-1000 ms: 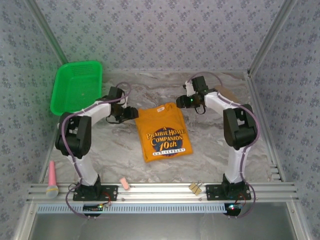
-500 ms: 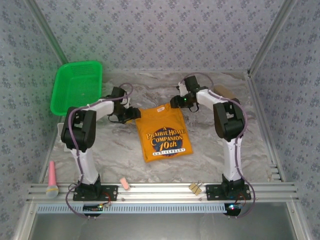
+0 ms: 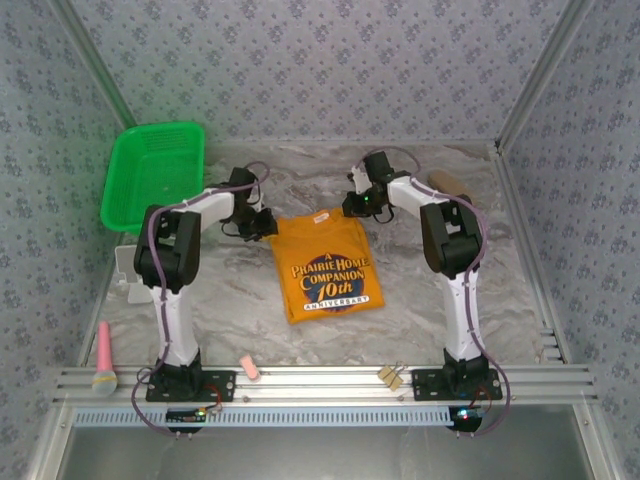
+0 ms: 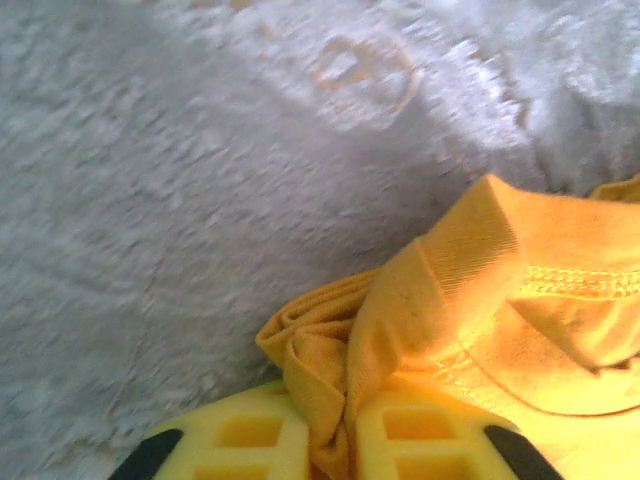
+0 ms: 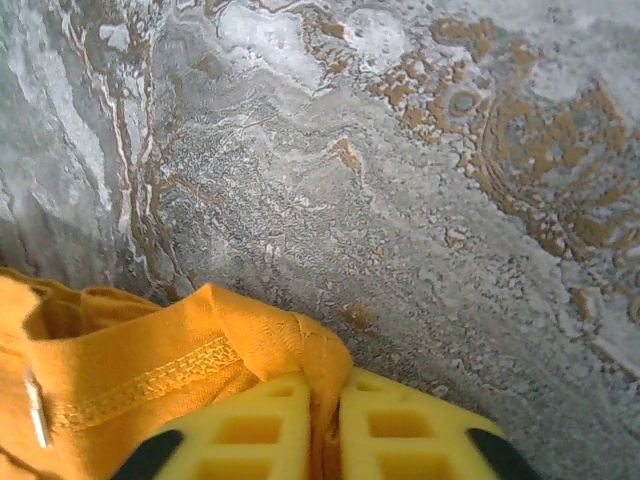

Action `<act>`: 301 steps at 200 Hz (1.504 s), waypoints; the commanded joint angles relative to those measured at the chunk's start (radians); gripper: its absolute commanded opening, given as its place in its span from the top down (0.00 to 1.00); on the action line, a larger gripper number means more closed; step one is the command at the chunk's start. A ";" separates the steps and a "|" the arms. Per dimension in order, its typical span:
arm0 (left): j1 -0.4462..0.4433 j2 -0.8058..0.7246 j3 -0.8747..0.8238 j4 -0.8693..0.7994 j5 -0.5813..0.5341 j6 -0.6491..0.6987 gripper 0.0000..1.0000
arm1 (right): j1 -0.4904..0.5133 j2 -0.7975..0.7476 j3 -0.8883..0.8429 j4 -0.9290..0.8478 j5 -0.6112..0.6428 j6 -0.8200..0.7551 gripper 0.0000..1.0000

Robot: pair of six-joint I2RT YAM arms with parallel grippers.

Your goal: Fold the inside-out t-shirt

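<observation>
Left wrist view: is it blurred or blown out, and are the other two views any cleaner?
Left wrist: the table is smeared and washed pale; the t-shirt is sharper but glares at the lower right. Right wrist: marble veins and shirt stitching are crisp, exposure even. Top external: evenly lit, the shirt's print legible, shadows soft.

Orange-yellow t-shirt [image 3: 325, 265] with dark print, green basket [image 3: 153, 175], grey marbled table [image 3: 240, 300]

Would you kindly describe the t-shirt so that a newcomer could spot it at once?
Start from the marbled table and look to its middle. There lies the orange-yellow t-shirt. Unlike the green basket at the far left, it is soft cloth and bears a dark print with pale lettering.
</observation>
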 commanded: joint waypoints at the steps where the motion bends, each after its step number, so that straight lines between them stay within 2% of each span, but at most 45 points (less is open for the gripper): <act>1: -0.051 0.060 0.039 0.122 0.018 0.040 0.97 | -0.001 0.025 0.010 -0.031 -0.068 -0.007 1.00; 4: -0.051 0.058 0.039 0.123 0.019 0.045 1.00 | -0.003 0.023 0.007 -0.025 -0.083 -0.008 1.00; 35: -0.042 0.022 0.044 0.090 0.021 0.109 1.00 | -0.037 -0.055 -0.070 0.079 -0.193 0.041 1.00; 57: -0.034 0.006 0.067 0.002 -0.006 0.124 1.00 | -0.069 -0.110 -0.086 0.057 -0.143 0.070 1.00; 79: -0.031 0.013 0.069 -0.065 -0.013 0.126 1.00 | -0.074 -0.152 -0.110 0.031 -0.074 0.047 0.91; 89: -0.030 0.008 0.043 -0.050 -0.002 0.117 1.00 | -0.074 -0.163 -0.122 0.030 -0.048 0.046 0.81; 99: -0.031 0.001 0.025 -0.035 0.002 0.111 0.86 | -0.074 -0.167 -0.129 0.022 -0.027 0.039 0.76; 106: -0.030 -0.007 0.011 -0.012 0.015 0.108 0.66 | -0.075 -0.167 -0.133 0.020 -0.019 0.039 0.71; 112: -0.029 -0.020 -0.003 0.020 0.032 0.106 0.57 | -0.074 -0.167 -0.138 0.020 -0.008 0.041 0.68; 134: -0.024 -0.067 -0.043 0.120 0.042 0.082 0.42 | -0.076 -0.152 -0.132 0.014 -0.006 0.039 0.54; 138: -0.021 -0.068 -0.039 0.120 0.034 0.081 0.37 | -0.077 -0.145 -0.125 0.009 -0.010 0.036 0.52; 156: -0.011 -0.040 0.002 0.091 0.015 0.085 0.36 | -0.081 -0.106 -0.076 -0.022 -0.013 0.025 0.51; 214: -0.043 0.066 0.089 0.061 0.010 0.078 0.38 | -0.055 -0.029 -0.009 -0.098 0.003 0.009 0.51; 240: -0.075 0.096 0.117 0.050 0.030 0.081 0.46 | -0.051 -0.011 -0.007 -0.112 -0.047 0.015 0.54; 249: -0.078 0.102 0.121 0.052 0.028 0.080 0.52 | -0.051 -0.005 0.000 -0.121 -0.062 0.013 0.57; 261: -0.078 0.113 0.135 0.042 0.025 0.092 0.68 | -0.050 -0.001 0.006 -0.130 -0.085 0.011 0.63; 272: -0.080 0.126 0.158 0.016 0.021 0.114 0.90 | -0.051 -0.002 0.006 -0.124 -0.095 0.010 0.71; 277: -0.080 0.131 0.171 0.000 0.020 0.128 1.00 | -0.050 -0.002 0.007 -0.120 -0.098 0.010 0.79; 291: -0.084 0.140 0.214 -0.067 -0.012 0.193 1.00 | -0.057 -0.005 0.013 -0.112 -0.131 0.010 0.99; 301: -0.084 0.127 0.236 -0.096 -0.029 0.233 1.00 | -0.064 -0.005 0.025 -0.108 -0.188 0.005 1.00</act>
